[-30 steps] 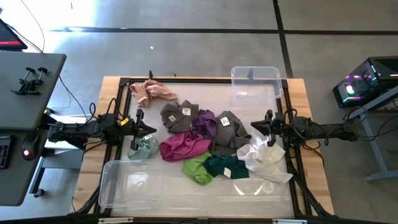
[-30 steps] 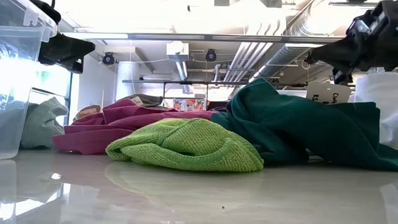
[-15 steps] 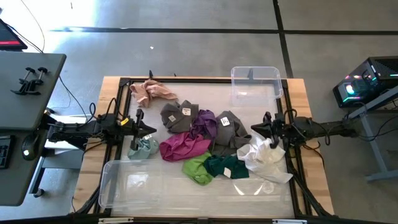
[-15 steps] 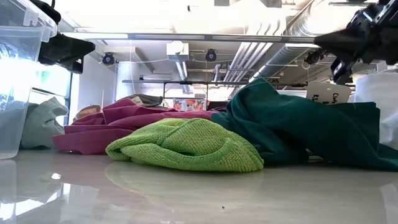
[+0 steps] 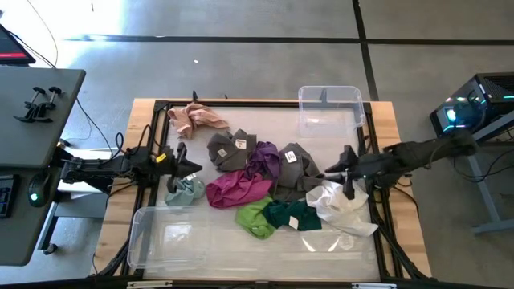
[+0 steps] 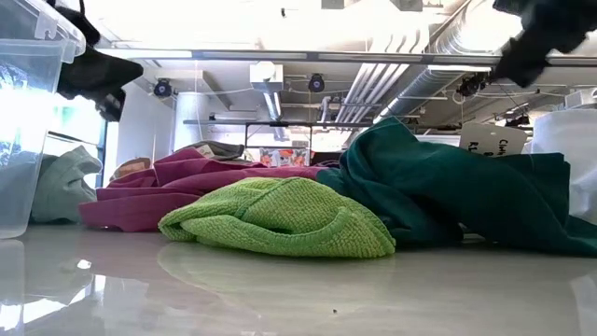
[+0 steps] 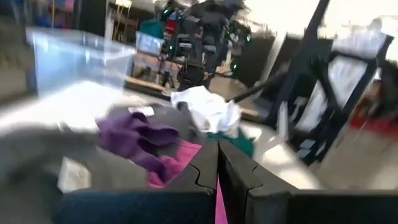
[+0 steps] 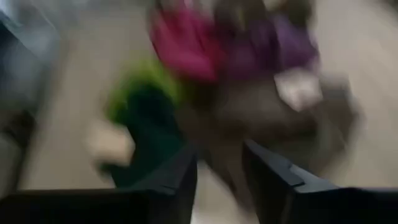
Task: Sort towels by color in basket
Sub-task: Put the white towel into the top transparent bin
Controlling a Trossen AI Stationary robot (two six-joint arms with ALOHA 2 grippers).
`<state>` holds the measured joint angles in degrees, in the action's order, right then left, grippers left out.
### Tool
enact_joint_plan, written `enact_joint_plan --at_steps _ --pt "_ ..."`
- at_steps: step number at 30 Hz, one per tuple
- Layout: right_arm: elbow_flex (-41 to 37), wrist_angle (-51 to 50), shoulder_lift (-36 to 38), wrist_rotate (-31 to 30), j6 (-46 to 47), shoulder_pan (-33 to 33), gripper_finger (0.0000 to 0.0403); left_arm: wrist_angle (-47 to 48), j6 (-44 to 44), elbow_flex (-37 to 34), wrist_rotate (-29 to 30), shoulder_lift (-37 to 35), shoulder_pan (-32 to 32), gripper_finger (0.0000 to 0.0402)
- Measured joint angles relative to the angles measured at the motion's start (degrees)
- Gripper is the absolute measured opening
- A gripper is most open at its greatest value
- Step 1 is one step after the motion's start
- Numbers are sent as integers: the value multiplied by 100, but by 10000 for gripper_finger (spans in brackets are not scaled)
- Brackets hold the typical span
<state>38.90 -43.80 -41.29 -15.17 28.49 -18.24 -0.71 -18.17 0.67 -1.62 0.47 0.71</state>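
The towels lie in a loose pile on the white table top: peach-pink (image 5: 197,118), grey (image 5: 227,149), purple (image 5: 262,158), a second grey (image 5: 295,164), magenta (image 5: 237,191), lime green (image 5: 255,217), dark green (image 5: 291,213), white (image 5: 341,205) and pale teal (image 5: 185,189). My right gripper (image 5: 331,172) hangs open in the air over the pile's right side, tipped down toward the grey and dark green towels (image 8: 149,124), with nothing between its fingers. My left gripper (image 7: 217,171) is shut and level at the table's left, above the pale teal towel.
A clear bin (image 5: 329,108) stands at the far right and a longer clear bin (image 5: 173,237) at the near left. A black frame (image 5: 161,106) rims the table top. A bare strip of table lies near the front edge (image 6: 298,289).
My right gripper has shifted a little and tipped from level to slanting down. My left gripper has stayed in place and rolled a little. The towels have not moved.
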Motion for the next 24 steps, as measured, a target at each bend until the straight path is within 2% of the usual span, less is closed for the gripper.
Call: enact_joint_plan --at_steps 2,4,7,10,13,19,24 --pt "339 -737 -559 207 337 -108 157 2 -528 0 44 0 0 0" --pt "610 -1107 -1127 624 650 -218 176 2 -623 1 66 4 1 0" --pt "883 -1267 -1899 1116 1166 -432 196 3 -621 0 80 11 0 0" --pt "905 -1315 -2641 1215 1657 -687 203 2 -619 0 105 11 0 0" --pt "898 -1430 -3381 1357 1912 -839 204 0 -619 1 107 11 2 0" --pt "894 -1241 -4615 1427 1793 -998 200 -9 -558 0 105 11 1 0" --pt "909 -1018 -5181 1609 1529 -1000 157 -48 -516 0 104 11 0 0"
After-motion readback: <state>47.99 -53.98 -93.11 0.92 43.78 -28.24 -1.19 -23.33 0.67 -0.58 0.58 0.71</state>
